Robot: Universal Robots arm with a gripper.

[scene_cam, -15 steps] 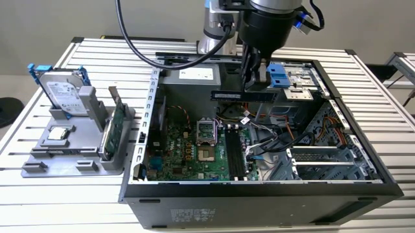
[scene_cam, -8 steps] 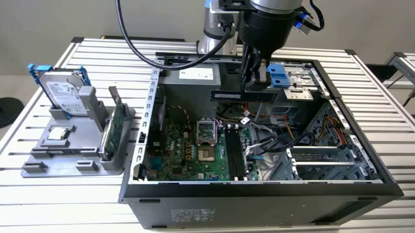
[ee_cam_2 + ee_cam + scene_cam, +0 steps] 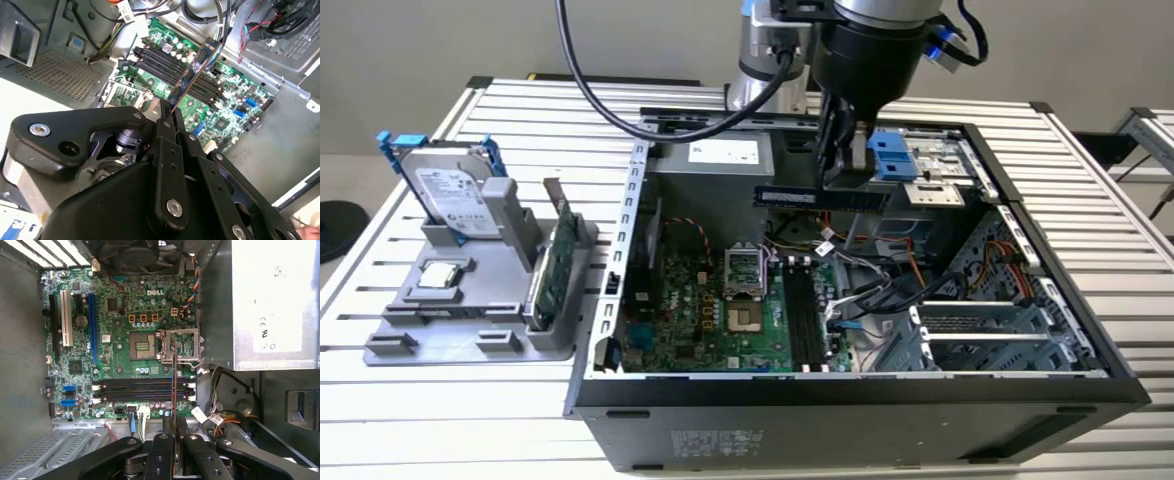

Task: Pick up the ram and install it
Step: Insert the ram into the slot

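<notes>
One slim dark stick, the ram [image 3: 794, 196], hangs pinched in the tool [image 3: 845, 182] above the open computer case [image 3: 854, 385]. It looks light, stiff and fragile to me, best held by its long edges. Inside the case sit the green board [image 3: 720, 320], cables [image 3: 881, 290] and empty slots [image 3: 803, 320]; the grey rack [image 3: 414, 290] on the counter [image 3: 467, 420] holds a hard drive [image 3: 454, 195] and green card [image 3: 550, 275].

Place: robotics lab | slatted aluminium bench [image 3: 454, 405] | opened computer tower [image 3: 854, 425] | grey parts fixture [image 3: 454, 318]
</notes>
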